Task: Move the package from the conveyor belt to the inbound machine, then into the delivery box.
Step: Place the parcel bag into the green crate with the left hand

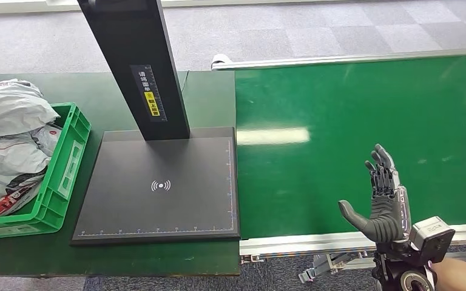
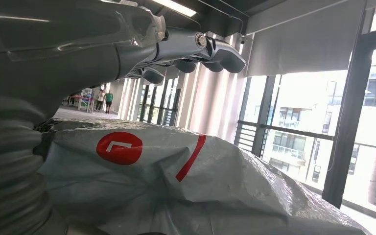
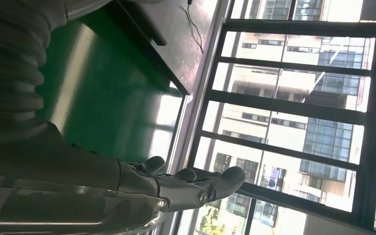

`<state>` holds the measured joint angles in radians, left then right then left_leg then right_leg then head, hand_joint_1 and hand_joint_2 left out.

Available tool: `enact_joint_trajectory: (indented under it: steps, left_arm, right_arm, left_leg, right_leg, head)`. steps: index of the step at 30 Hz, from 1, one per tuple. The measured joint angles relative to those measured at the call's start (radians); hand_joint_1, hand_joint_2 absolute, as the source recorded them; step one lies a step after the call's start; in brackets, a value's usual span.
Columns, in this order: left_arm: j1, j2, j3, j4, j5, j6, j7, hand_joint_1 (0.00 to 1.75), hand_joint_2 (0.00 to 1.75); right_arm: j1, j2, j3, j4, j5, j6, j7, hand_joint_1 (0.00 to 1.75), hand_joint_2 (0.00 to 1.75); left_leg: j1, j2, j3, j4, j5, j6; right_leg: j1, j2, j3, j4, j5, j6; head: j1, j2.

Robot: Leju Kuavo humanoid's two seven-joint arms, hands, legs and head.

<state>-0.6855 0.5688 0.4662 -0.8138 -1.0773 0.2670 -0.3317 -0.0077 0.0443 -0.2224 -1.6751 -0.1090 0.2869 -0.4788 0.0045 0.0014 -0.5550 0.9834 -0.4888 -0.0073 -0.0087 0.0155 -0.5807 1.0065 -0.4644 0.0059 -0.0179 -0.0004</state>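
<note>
The right hand stands upright over the near edge of the green conveyor belt, palm open, fingers extended and apart, holding nothing. Beyond its fingertips the belt surface is bare.

The left hand appears in the left wrist view with fingers stretched out just above a grey, crinkled plastic mailer package with a red logo. Contact between fingers and film cannot be confirmed.

Handling judgement: the package is a soft poly bag, probably light, limp and slippery. It will sag and fold if pinched at a corner. Take hold across the bulging middle, thumb opposing the fingers, gathering film.

To the thumb side of the right hand lies the black flat inbound machine platform. Farther the same way stands the green plastic delivery box, filled with similar grey bags.
</note>
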Motion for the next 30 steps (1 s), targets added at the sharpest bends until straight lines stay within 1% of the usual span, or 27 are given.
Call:
enact_joint_trajectory:
  steps: [3,7,9,12,13,14,15,16,19,20,21,22,24,26,28,30]
  left_arm:
    - [0.000,0.000,-0.001,-0.004,0.008,-0.031,-0.002,0.00,1.75]
    - [0.001,0.000,-0.014,-0.020,0.028,-0.129,0.017,0.00,1.75]
    - [0.003,0.000,-0.021,-0.034,0.044,-0.162,0.034,0.00,1.75]
    - [0.018,0.000,-0.026,-0.081,0.093,-0.202,0.063,0.00,1.75]
    - [0.029,-0.001,-0.026,-0.108,0.123,-0.232,0.066,0.00,1.75]
    - [0.046,-0.004,-0.025,-0.142,0.167,-0.287,0.062,0.00,1.75]
    - [0.071,-0.007,-0.025,-0.187,0.229,-0.373,0.048,0.00,1.75]
    - [0.105,-0.010,-0.026,-0.240,0.314,-0.490,0.019,0.00,1.75]
    - [0.234,-0.008,-0.032,-0.422,0.637,-0.917,-0.113,0.00,1.75]
    - [0.269,-0.007,-0.033,-0.474,0.711,-1.012,-0.142,0.00,1.75]
    - [0.297,-0.006,-0.032,-0.517,0.750,-1.058,-0.155,0.00,1.75]
    - [0.316,-0.005,-0.030,-0.549,0.763,-1.066,-0.159,0.00,1.75]
    - [0.342,-0.003,-0.027,-0.592,0.764,-1.039,-0.160,0.00,1.75]
    - [0.360,0.000,-0.026,-0.620,0.773,-1.037,-0.178,0.00,1.75]
    - [0.376,0.000,-0.025,-0.647,0.814,-1.076,-0.228,0.00,1.75]
    - [0.385,-0.014,-0.028,-0.680,0.879,-1.132,-0.281,0.00,1.75]
  right_arm:
    - [0.000,0.000,0.000,0.000,0.000,0.000,0.000,0.00,1.75]
    - [-0.003,0.000,-0.003,0.000,0.000,0.000,0.004,0.00,1.75]
    - [-0.004,0.000,-0.008,-0.001,-0.001,0.000,0.008,0.00,1.75]
    - [-0.002,0.000,-0.019,-0.005,-0.002,0.000,0.012,0.00,1.75]
    - [0.002,0.001,-0.024,-0.008,-0.001,-0.001,0.013,0.00,1.75]
    - [0.009,0.002,-0.029,-0.013,0.000,-0.002,0.014,0.00,1.75]
    - [0.017,0.004,-0.034,-0.017,0.002,-0.003,0.012,0.00,1.75]
    - [0.025,0.005,-0.038,-0.021,0.003,-0.002,0.009,0.00,1.75]
    - [0.031,0.007,-0.050,-0.022,0.001,0.006,0.002,0.00,1.75]
    - [0.027,0.006,-0.053,-0.020,-0.001,0.007,0.002,0.00,1.75]
    - [0.024,0.005,-0.055,-0.019,-0.002,0.008,0.003,0.00,1.75]
    - [0.021,0.005,-0.056,-0.017,-0.002,0.008,0.003,0.00,1.75]
    - [0.017,0.004,-0.057,-0.016,-0.002,0.008,0.004,0.00,1.75]
    - [0.014,0.004,-0.057,-0.015,-0.003,0.008,0.005,0.00,1.75]
    - [0.012,0.004,-0.057,-0.013,-0.007,0.006,0.006,0.00,1.75]
    - [0.012,0.004,-0.057,-0.012,-0.013,0.004,0.008,0.00,1.75]
  left_leg:
    - [0.000,0.000,0.000,0.000,0.000,0.000]
    - [0.000,0.000,0.000,0.000,0.000,0.000]
    - [0.000,0.000,0.000,0.000,0.000,0.000]
    - [0.000,0.000,0.000,0.000,0.000,0.000]
    - [0.000,0.000,0.000,0.000,0.000,0.000]
    - [0.000,0.000,0.000,0.000,0.000,0.000]
    - [0.000,0.000,0.000,0.000,-0.001,0.000]
    - [0.000,0.000,-0.001,0.000,-0.001,0.000]
    - [0.000,0.002,-0.001,0.000,-0.002,-0.001]
    - [0.000,0.003,-0.001,0.000,-0.002,-0.001]
    - [0.000,0.003,-0.001,0.000,-0.002,-0.001]
    - [0.000,0.003,-0.001,0.000,-0.003,-0.001]
    - [0.000,0.001,-0.001,0.000,-0.003,-0.001]
    - [0.000,0.000,-0.001,0.000,-0.003,-0.001]
    - [0.000,0.000,-0.001,0.000,-0.002,-0.001]
    - [0.000,0.000,-0.001,0.000,-0.002,-0.001]
  right_leg:
    - [0.000,0.000,0.000,0.000,0.000,0.000]
    - [0.000,0.000,0.000,0.000,0.000,0.000]
    - [0.000,0.000,0.000,0.000,0.000,0.000]
    - [0.000,0.000,0.000,0.000,0.000,0.000]
    - [0.000,0.000,0.000,0.000,0.000,0.000]
    - [0.000,0.000,0.000,0.000,0.000,0.000]
    - [0.000,0.000,0.000,0.000,-0.001,0.000]
    - [0.000,0.000,0.000,0.000,-0.001,-0.001]
    - [0.000,0.002,-0.001,0.000,-0.002,-0.001]
    - [0.000,0.002,-0.001,0.000,-0.002,-0.001]
    - [0.000,0.003,-0.001,0.000,-0.002,-0.002]
    - [0.000,0.003,-0.002,0.000,-0.002,-0.002]
    - [0.000,0.001,-0.001,0.000,-0.002,-0.002]
    - [0.000,0.001,-0.001,0.000,-0.002,-0.002]
    - [0.000,0.000,-0.001,0.000,-0.002,-0.002]
    - [0.000,0.000,-0.001,0.000,-0.002,-0.002]
  head:
    - [0.000,0.000]
    - [0.000,0.000]
    - [0.000,0.000]
    - [0.000,0.000]
    - [0.000,0.000]
    - [0.000,0.000]
    - [0.000,0.000]
    - [0.000,0.000]
    - [0.000,0.000]
    - [0.000,0.000]
    - [0.000,0.000]
    - [0.000,0.000]
    - [0.000,0.000]
    - [0.000,0.000]
    - [0.000,0.000]
    - [0.000,0.000]
